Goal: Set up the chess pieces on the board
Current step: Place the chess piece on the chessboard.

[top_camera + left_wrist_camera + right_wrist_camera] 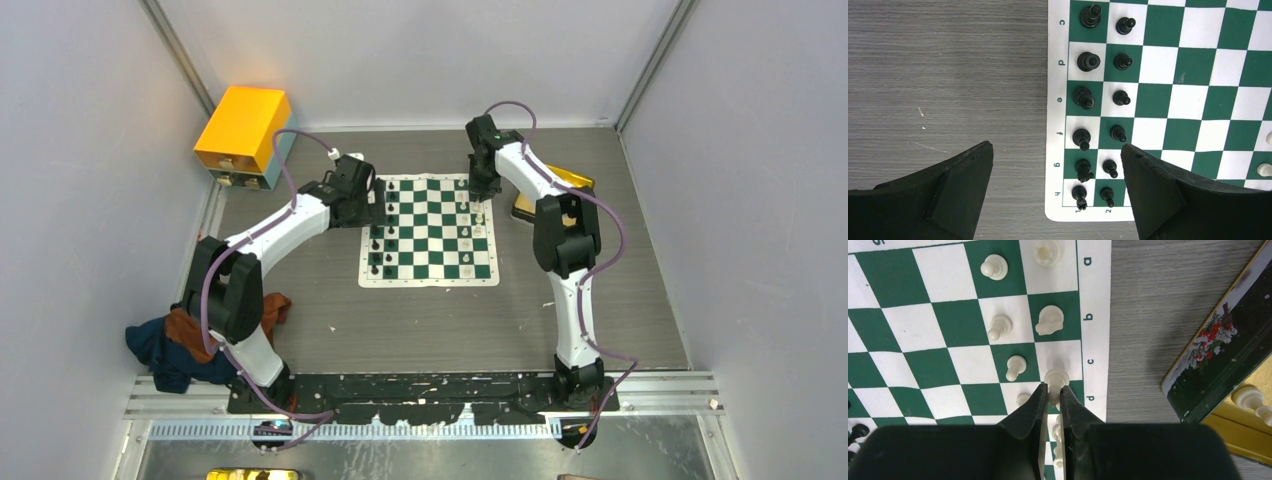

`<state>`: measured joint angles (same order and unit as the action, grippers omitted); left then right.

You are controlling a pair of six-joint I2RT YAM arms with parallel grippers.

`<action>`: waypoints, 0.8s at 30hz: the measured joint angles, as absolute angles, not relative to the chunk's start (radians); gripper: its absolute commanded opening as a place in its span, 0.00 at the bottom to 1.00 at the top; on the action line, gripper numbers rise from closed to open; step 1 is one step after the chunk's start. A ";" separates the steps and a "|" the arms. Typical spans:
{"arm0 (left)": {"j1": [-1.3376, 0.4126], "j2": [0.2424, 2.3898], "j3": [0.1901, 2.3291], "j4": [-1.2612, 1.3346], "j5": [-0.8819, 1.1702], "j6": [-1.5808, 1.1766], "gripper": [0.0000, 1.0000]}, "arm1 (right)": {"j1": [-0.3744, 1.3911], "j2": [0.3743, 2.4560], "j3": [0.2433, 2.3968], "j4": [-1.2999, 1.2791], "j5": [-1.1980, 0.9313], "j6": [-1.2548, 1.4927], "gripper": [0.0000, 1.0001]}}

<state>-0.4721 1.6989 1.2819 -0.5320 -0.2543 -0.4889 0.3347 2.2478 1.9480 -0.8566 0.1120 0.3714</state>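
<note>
The board (430,232) lies mid-table. Black chess pieces (1089,62) stand in two columns along its left edge; my left gripper (1057,146) hangs open above that edge near the corner, holding nothing. White chess pieces (998,327) stand along the right edge of the board (943,325). My right gripper (1053,389) is shut on a white chess piece (1056,378) over the outer column, beside the letters c and d. Whether its base touches the board I cannot tell. In the top view the left gripper (372,200) and right gripper (478,205) flank the board.
An orange-yellow box (243,130) stands at the back left. Right of the board lie a green decorated tin lid (1223,340) and a yellow tray holding white pieces (1250,399). A bundle of cloth (175,340) sits by the left arm's base.
</note>
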 measured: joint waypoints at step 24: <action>-0.470 1.711 1.282 -0.532 -0.253 -0.488 0.99 | 0.325 2.284 1.967 -0.839 0.110 0.364 0.01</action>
